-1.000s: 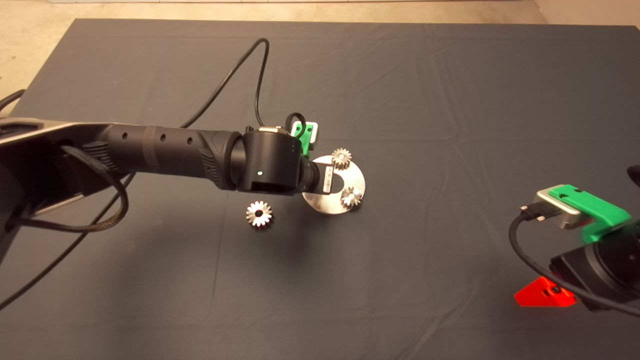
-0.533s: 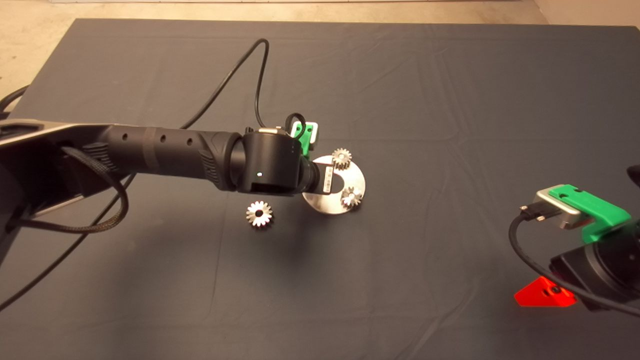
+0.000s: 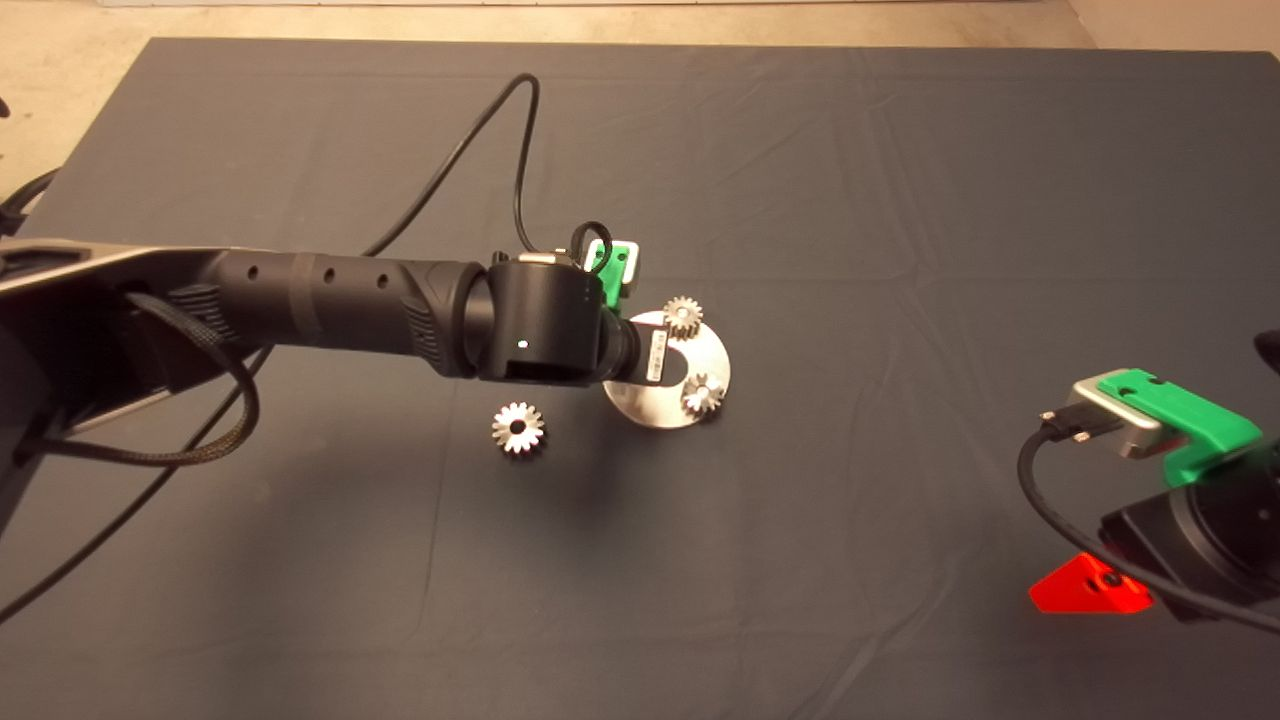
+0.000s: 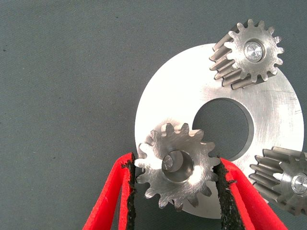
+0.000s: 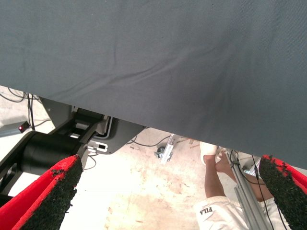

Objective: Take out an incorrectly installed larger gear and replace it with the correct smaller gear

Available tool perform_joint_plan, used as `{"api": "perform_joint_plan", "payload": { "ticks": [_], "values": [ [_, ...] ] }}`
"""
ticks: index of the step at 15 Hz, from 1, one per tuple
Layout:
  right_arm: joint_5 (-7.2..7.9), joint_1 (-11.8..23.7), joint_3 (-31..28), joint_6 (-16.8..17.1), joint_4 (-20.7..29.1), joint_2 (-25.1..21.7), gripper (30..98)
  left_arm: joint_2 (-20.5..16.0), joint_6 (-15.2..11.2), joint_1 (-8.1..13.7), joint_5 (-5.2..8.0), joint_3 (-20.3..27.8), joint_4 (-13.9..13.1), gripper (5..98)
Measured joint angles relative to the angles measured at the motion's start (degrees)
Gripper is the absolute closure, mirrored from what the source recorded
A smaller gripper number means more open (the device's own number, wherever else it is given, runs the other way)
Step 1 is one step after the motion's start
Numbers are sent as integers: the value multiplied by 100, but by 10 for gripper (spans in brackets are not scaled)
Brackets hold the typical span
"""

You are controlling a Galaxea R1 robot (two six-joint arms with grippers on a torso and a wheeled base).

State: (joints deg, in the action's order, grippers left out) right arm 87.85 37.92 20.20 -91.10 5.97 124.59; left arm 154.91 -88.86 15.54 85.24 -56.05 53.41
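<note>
Red left pincer [image 4: 176,191] still gripping smaller gear [image 4: 176,165].

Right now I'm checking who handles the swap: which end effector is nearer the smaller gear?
Left. The left end effector has its fingers on either side of the smaller gear, over the round plate. The right end effector waits far off at the mat's right edge.

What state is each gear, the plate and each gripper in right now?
Larger gear: loose, flat on mat.
Smaller gear: between left gripper fingers, over plate.
Two other gears: mounted on plate.
Plate: flat on mat.
Right gripper: open, parked at mat's edge.
</note>
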Motion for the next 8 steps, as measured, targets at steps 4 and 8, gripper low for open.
{"api": "perform_joint_plan", "payload": {
  "ticks": [4,8],
  "values": [
    [-1,0,0,0,0,0,308,-141,-4,-9,-85,49,23,692],
    [-2,0,0,0,0,0,308,-289,-9,-48,12,264,34,692]
  ]
}}
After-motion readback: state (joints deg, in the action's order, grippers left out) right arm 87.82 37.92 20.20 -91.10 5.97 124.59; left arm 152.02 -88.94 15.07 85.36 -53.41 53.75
